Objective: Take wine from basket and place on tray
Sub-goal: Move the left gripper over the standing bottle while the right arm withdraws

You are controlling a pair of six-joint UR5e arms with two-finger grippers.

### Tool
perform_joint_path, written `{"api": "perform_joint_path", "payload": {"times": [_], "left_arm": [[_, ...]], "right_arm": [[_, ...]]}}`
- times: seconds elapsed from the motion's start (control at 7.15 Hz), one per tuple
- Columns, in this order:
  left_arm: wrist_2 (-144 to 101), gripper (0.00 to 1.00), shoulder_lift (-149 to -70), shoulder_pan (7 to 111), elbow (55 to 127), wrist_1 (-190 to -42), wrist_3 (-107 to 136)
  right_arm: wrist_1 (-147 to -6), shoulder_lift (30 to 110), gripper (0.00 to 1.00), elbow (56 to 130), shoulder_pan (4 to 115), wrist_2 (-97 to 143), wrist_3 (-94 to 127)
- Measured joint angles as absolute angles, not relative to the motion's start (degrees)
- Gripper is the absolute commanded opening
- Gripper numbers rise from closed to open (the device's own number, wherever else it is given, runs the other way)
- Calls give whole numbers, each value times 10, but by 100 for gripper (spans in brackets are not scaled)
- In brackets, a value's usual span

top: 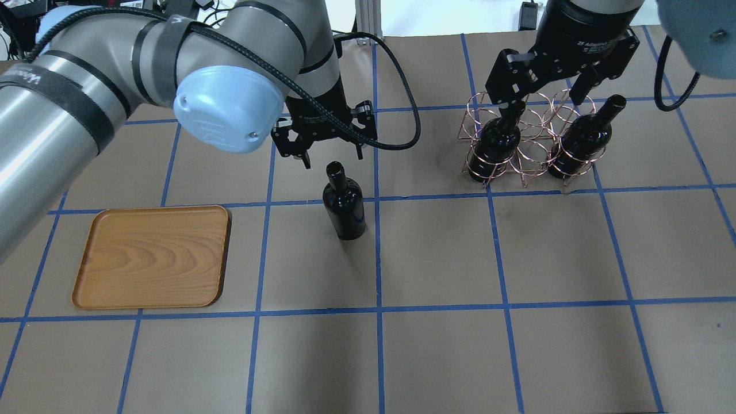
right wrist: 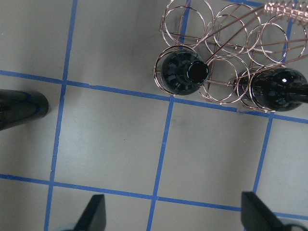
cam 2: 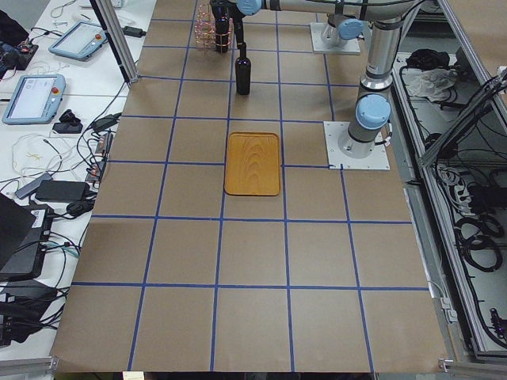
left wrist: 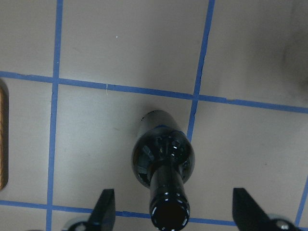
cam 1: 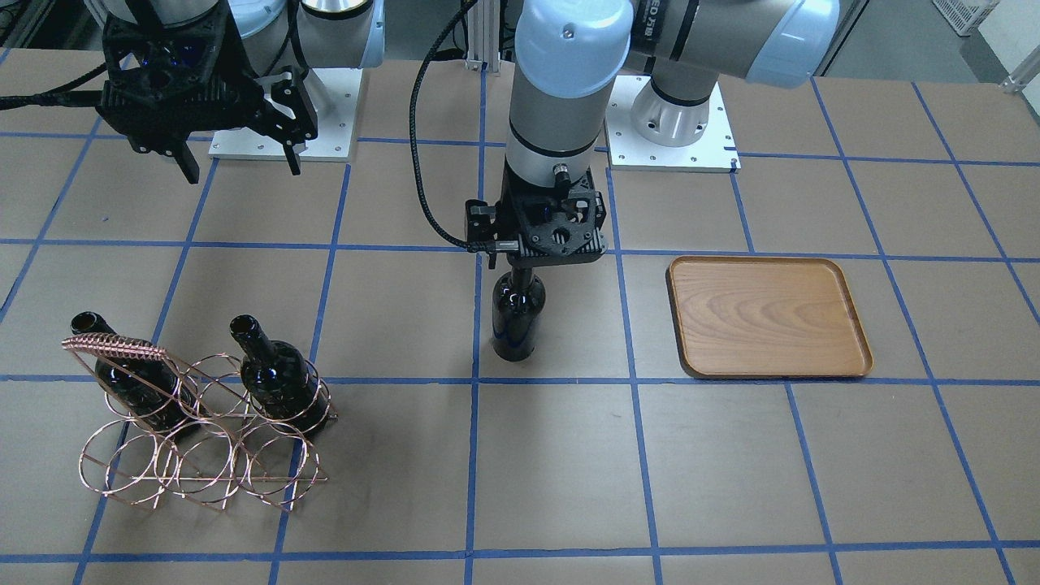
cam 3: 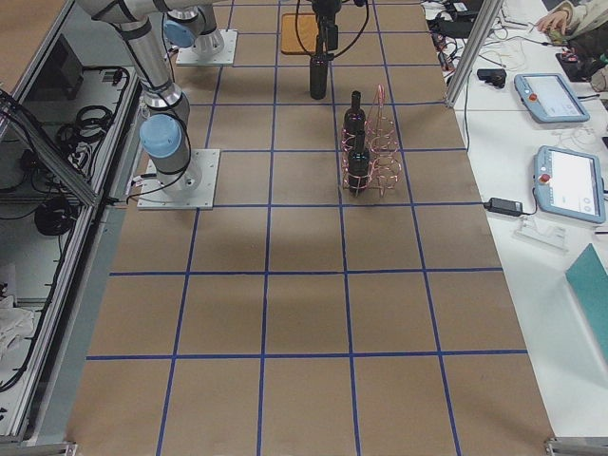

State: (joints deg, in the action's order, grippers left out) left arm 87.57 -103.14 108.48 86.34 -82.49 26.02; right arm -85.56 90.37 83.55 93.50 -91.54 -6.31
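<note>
One wine bottle [cam 1: 517, 317] stands upright on the table between basket and tray; it also shows in the overhead view [top: 344, 207] and the left wrist view [left wrist: 163, 159]. My left gripper [cam 1: 536, 244] [top: 333, 160] [left wrist: 173, 192] is open right above it, one finger on each side of the mouth, not touching. Two more bottles [cam 1: 280, 378] [cam 1: 130, 378] stand in the copper wire basket [cam 1: 114, 348] [right wrist: 284, 9]. My right gripper [top: 543, 98] [right wrist: 175, 207] hangs open and empty above the basket. The wooden tray [cam 1: 768, 317] [top: 152, 256] holds nothing.
The table is brown with a blue tape grid. The two arm bases [cam 1: 670, 122] stand on white plates at the robot's side. Operator benches with tablets [cam 3: 560, 180] lie beyond the table's far edge.
</note>
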Motion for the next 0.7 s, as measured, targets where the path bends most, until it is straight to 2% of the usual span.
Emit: {"api": "perform_joint_path", "payload": {"times": [0.28, 0.42, 0.56, 0.7], "left_arm": [[875, 38, -1046, 1090, 871, -827, 259], [875, 11, -1047, 1091, 874, -828, 258], [875, 0, -1047, 1091, 875, -828, 256], [875, 0, -1046, 1091, 875, -829, 256]], "right_arm": [[-853, 905, 100, 840, 935, -915, -61], [-853, 906, 100, 842, 935, -917, -62], [-853, 906, 100, 844, 935, -917, -62], [-850, 907, 100, 844, 935, -916, -60]]}}
